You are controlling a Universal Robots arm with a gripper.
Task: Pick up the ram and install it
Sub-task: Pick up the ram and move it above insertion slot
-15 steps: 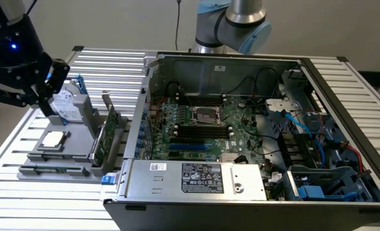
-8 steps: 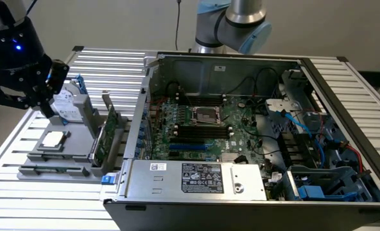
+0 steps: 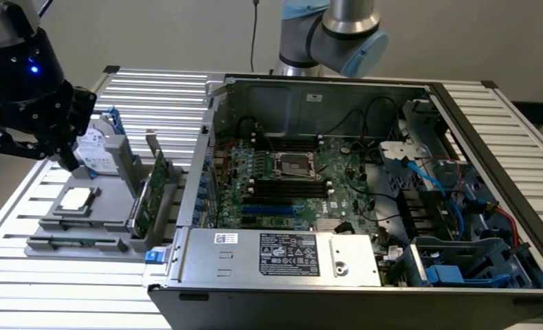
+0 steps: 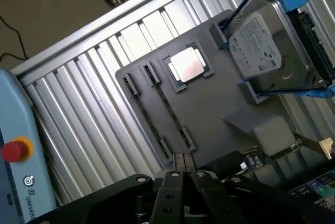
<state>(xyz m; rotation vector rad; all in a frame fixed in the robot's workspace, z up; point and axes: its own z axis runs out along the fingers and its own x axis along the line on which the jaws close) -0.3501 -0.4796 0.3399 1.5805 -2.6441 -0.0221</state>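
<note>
Grey tray [image 4: 220, 103] holds the ram [image 3: 70, 242] lower than the claw [image 4: 182, 160], well apart. The claw is clenched, empty. Descending without parting, it would jab the thin stick — or skid it askew.

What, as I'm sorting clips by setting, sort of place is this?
Probably a robotics lab bench for computer assembly: an open computer case with its motherboard exposed sits on a slatted metal table, a grey fixture tray holds a processor and a hard drive, and a robot arm stands behind.
</note>
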